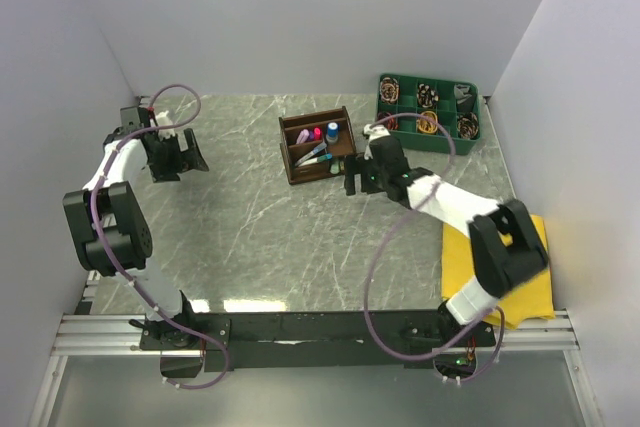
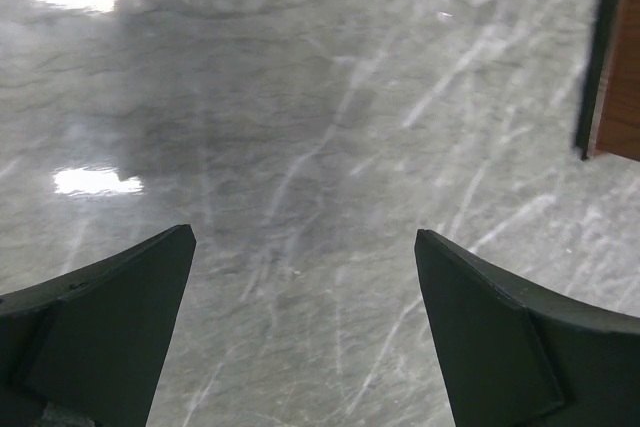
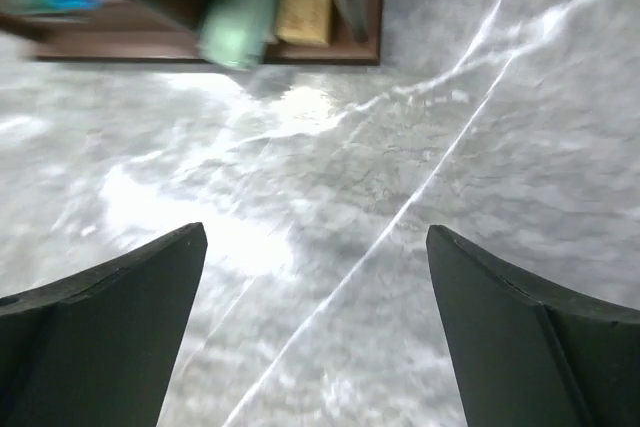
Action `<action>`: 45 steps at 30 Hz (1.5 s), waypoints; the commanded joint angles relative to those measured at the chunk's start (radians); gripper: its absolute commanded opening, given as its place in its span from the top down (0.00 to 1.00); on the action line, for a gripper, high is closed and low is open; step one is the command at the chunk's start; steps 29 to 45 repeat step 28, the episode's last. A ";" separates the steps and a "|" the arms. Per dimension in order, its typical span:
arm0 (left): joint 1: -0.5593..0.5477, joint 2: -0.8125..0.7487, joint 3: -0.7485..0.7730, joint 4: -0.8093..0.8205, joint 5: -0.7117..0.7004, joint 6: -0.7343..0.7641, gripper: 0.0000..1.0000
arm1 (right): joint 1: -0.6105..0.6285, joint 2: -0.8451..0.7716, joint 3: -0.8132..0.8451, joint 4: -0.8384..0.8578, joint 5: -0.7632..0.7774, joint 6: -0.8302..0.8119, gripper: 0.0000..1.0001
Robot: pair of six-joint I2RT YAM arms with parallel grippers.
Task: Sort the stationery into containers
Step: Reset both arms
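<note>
The dark brown wooden organiser stands at the table's middle back and holds several stationery items: a pink marker, a purple one, a blue-capped piece and pens. In the right wrist view its edge shows at the top, with a green piece and a tan piece inside. My right gripper is open and empty just right of the organiser. My left gripper is open and empty over bare table at the far left.
A green tray of coiled cables stands at the back right. A yellow cloth lies at the right front under the right arm. The organiser's corner shows at the right edge of the left wrist view. White walls close in on three sides.
</note>
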 commanded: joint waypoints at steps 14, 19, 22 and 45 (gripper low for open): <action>-0.194 -0.021 0.099 -0.009 -0.130 0.009 0.00 | -0.128 -0.480 -0.138 -0.080 0.270 -0.186 0.00; -0.208 -0.019 0.121 -0.013 -0.148 0.028 0.00 | -0.139 -0.610 -0.175 -0.113 0.192 -0.183 0.00; -0.211 -0.022 0.129 -0.021 -0.152 0.038 0.01 | -0.139 -0.640 -0.169 -0.179 0.155 -0.195 0.00; -0.210 -0.025 0.142 -0.035 -0.165 0.061 0.01 | -0.143 -0.657 -0.190 -0.184 0.126 -0.240 0.00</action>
